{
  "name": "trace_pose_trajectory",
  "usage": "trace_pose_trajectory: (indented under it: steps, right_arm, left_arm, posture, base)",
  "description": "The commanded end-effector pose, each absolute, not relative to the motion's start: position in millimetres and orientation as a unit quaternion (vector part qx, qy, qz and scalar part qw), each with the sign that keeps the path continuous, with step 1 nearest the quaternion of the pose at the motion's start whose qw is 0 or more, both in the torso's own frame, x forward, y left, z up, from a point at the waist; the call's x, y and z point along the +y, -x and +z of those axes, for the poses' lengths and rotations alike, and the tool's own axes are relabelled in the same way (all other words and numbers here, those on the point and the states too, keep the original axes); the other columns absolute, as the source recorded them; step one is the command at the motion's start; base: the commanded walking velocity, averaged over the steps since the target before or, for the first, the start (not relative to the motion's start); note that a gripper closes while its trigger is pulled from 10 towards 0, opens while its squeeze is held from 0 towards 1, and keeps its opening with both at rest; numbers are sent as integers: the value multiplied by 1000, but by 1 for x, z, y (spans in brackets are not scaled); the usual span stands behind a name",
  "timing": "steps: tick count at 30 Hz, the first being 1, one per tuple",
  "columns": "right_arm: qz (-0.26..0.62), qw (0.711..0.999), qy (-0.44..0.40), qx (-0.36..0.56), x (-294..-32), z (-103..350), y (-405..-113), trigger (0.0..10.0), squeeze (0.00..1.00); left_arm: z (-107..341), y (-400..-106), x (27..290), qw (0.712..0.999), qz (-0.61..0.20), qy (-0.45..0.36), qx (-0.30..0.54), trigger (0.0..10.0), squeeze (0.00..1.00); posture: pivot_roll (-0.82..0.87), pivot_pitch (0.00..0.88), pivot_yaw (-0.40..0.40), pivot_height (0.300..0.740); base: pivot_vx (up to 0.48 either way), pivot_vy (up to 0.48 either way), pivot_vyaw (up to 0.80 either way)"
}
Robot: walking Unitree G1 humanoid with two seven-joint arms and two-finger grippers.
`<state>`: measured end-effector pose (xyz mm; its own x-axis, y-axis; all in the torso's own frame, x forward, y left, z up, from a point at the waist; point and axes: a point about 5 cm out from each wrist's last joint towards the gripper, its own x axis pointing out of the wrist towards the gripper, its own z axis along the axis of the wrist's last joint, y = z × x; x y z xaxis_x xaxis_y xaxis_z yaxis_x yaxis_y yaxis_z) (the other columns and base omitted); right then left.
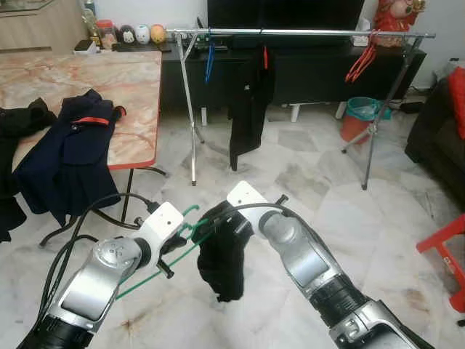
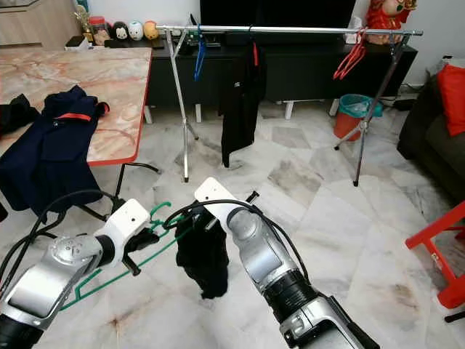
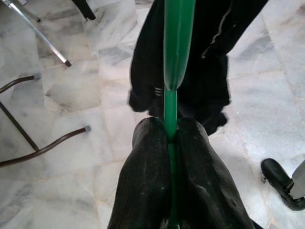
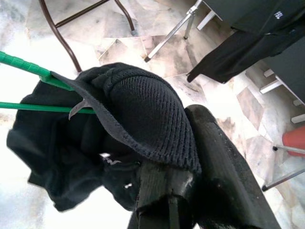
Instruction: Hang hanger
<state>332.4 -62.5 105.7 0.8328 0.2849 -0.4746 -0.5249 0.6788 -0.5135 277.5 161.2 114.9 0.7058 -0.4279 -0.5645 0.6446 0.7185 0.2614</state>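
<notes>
A green hanger [image 1: 156,269] is low in front of me, and my left gripper [image 1: 176,243] is shut on its thin bar [image 3: 170,109]. A black garment [image 1: 221,258] droops over the hanger's far end. My right gripper [image 1: 218,218] is shut on the garment's ribbed edge [image 4: 143,109], which lies pinched between its fingers [image 4: 214,157]. The green bars [image 4: 24,67] run into the cloth. Farther off across the floor stands the silver clothes rack [image 1: 290,32], with a black garment [image 1: 247,109], a blue hanger [image 1: 209,62] and red hangers [image 1: 363,62] on it.
A marble-topped table [image 1: 109,87] at my left carries a navy jacket [image 1: 69,145] that hangs over its edge. A red bin with a teal liner [image 1: 361,113] stands behind the rack. A dark sofa [image 1: 436,138] and a red stool [image 1: 443,251] are on the right.
</notes>
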Motion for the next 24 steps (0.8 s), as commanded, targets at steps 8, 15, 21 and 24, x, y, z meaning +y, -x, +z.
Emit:
trace_pose_trajectory:
  steps: [8,15,21,24]
  right_arm:
    - [295,853,388,189,-54,97,-322,10000,0]
    - [313,840,398,195,-51,94,-318,10000,0]
    - [333,845,378,178,-44,99,-317,10000,0]
    - [356,847,370,139,-35,107,-317,10000,0]
  left_arm:
    - [117,-279,165,884,-289,-274,246,10000,0]
    - [117,-281,165,891,-278,-269,238,10000,0]
    - [125,-277,153,902,-322,-197,210,10000,0]
    - [128,-272,147,897,-356,-167,202,10000,0]
  posture:
    - [140,0,-38,740]
    - [140,0,-39,740]
    - [139,0,-38,740]
    - [140,0,-37,740]
  base:
    - [0,0,0]
    - [0,0,0]
    - [0,0,0]
    - [0,0,0]
